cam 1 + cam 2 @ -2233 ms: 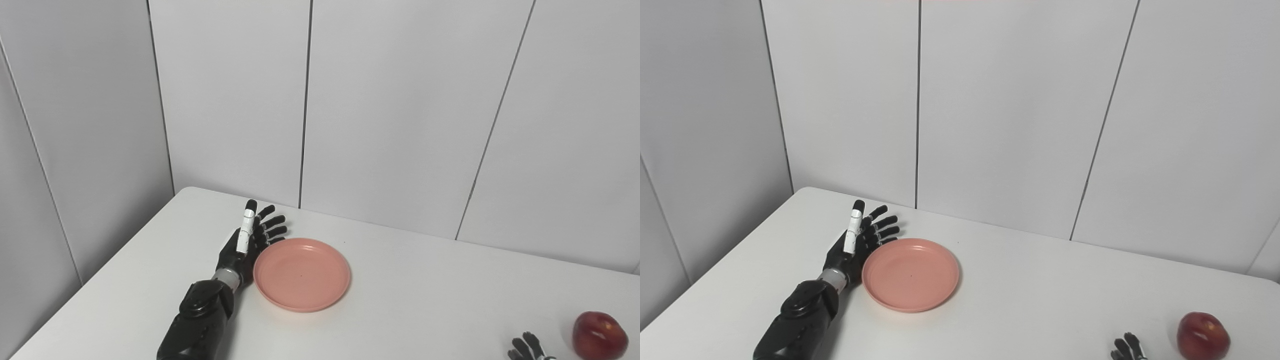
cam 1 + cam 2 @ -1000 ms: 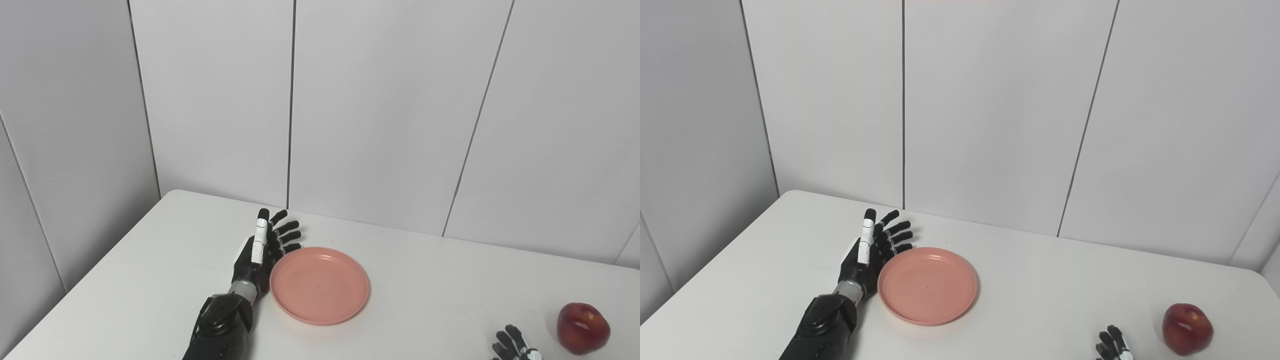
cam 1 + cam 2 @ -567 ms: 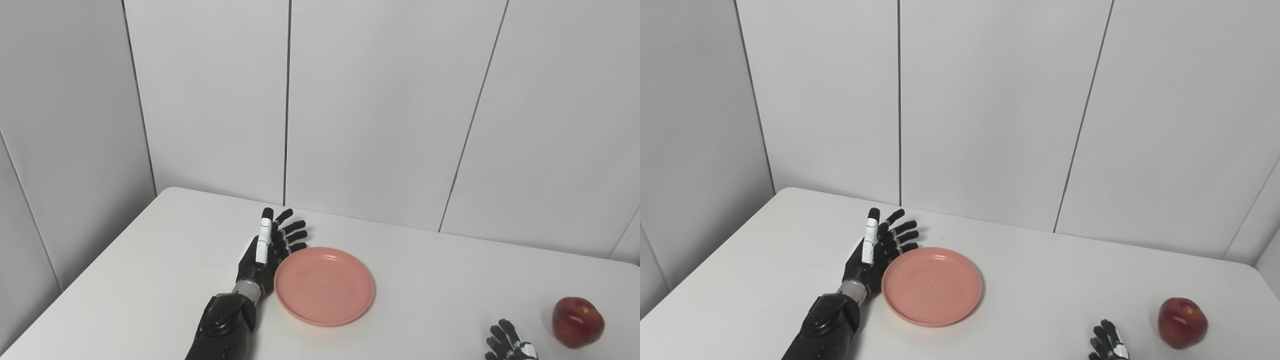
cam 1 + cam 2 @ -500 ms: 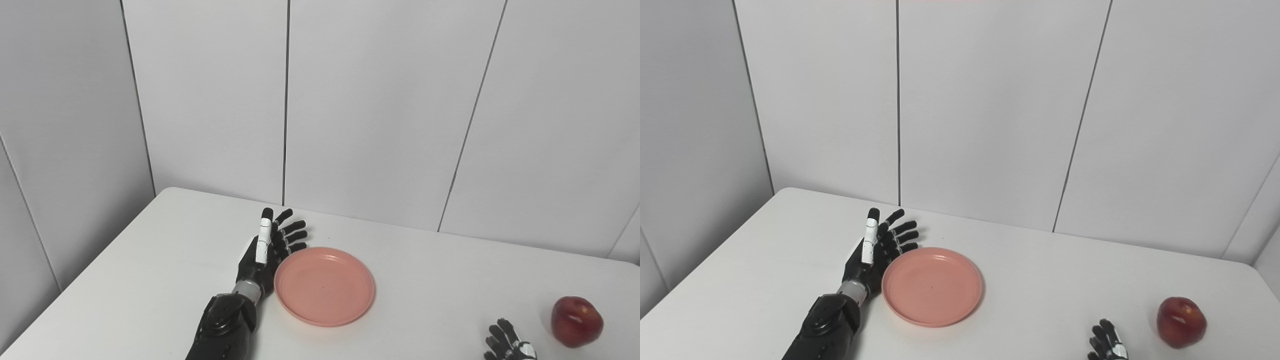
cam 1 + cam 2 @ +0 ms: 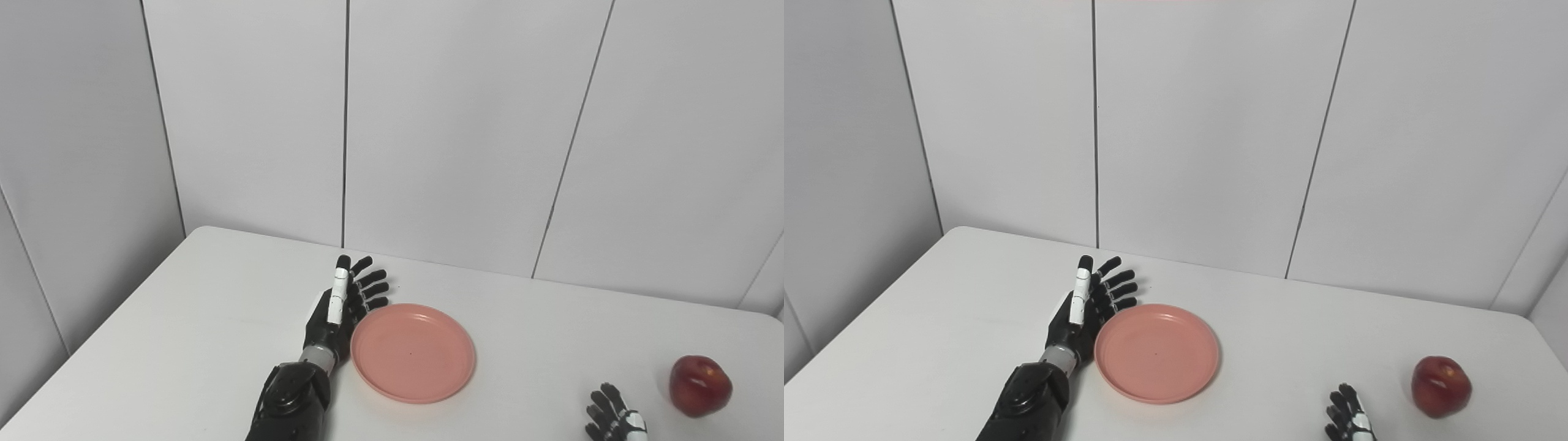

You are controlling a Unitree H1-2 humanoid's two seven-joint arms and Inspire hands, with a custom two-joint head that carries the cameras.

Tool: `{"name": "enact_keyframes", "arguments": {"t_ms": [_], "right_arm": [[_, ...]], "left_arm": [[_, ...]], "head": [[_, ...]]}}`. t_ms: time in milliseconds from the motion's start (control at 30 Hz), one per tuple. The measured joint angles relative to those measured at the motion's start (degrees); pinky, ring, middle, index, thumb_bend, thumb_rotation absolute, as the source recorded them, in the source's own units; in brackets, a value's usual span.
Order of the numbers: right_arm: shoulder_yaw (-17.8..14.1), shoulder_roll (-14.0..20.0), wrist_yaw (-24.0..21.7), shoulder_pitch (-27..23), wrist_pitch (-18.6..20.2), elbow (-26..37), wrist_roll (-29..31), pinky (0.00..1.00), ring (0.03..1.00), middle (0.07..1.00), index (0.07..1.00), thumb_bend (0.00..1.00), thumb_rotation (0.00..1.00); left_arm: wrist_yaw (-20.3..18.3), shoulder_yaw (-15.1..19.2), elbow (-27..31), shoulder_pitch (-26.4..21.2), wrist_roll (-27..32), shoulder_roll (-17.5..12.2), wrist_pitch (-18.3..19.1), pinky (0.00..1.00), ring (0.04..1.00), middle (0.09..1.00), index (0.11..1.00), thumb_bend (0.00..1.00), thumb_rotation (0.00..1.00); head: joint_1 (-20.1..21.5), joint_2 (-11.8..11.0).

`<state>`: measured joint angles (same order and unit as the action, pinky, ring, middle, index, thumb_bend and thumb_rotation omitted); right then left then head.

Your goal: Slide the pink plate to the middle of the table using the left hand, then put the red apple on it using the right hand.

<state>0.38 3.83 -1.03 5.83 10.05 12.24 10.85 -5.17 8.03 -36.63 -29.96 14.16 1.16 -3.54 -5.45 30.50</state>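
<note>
Resting on edge on the desk (image 5: 184,318), my left hand (image 5: 334,312) has its fingers (image 5: 367,288) spread and straight, its palm against the plate (image 5: 413,353). My right hand (image 5: 612,416) shows only spread fingers, holding nothing. Just right of them sits the apple (image 5: 700,386), well apart from the plate.

We are seeing bare white tabletop (image 5: 539,343) lying open between the round pink plastic plate (image 5: 413,352) and the glossy red apple (image 5: 700,386); the grey panelled wall (image 5: 465,135) is closing off the far edge.
</note>
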Motion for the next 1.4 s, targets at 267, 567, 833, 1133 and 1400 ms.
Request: {"name": "enact_keyframes", "arguments": {"t_ms": [267,567,833,1133,1400], "right_arm": [[0.2,-0.1,0.1,0.0,0.0,0.0,0.0,0.95,0.948,0.936,0.943,0.86,1.0],[0.5,-0.1,0.4,0.0,0.0,0.1,0.0,0.95,0.948,0.934,0.934,0.86,1.0],[1.0,-0.2,0.9,0.0,0.1,0.2,-0.3,0.94,0.948,0.931,0.931,0.85,1.0],[1.3,-0.2,0.9,0.0,0.1,0.3,-0.6,0.94,0.944,0.929,0.93,0.84,1.0],[2.0,-0.4,1.3,0.1,0.2,0.5,-1.1,0.93,0.941,0.926,0.932,0.84,1.0]], "left_arm": [[3.1,-1.1,1.2,0.0,-2.3,1.1,1.4,0.73,0.763,0.786,0.85,0.78,0.98],[4.0,-2.0,2.0,0.0,-2.5,2.0,2.8,0.72,0.765,0.802,0.851,0.77,0.98],[4.2,-2.5,3.0,0.0,-2.6,3.1,4.8,0.74,0.781,0.814,0.856,0.8,0.95],[4.2,-3.6,3.0,0.0,-3.5,3.8,4.8,0.73,0.775,0.808,0.847,0.79,0.95],[4.9,-3.6,3.0,0.0,-3.9,4.2,4.8,0.75,0.771,0.799,0.837,0.77,0.95]], "head": [[0.3,0.2],[0.4,0.3],[0.7,0.4],[1.0,0.5],[1.6,0.5]]}}
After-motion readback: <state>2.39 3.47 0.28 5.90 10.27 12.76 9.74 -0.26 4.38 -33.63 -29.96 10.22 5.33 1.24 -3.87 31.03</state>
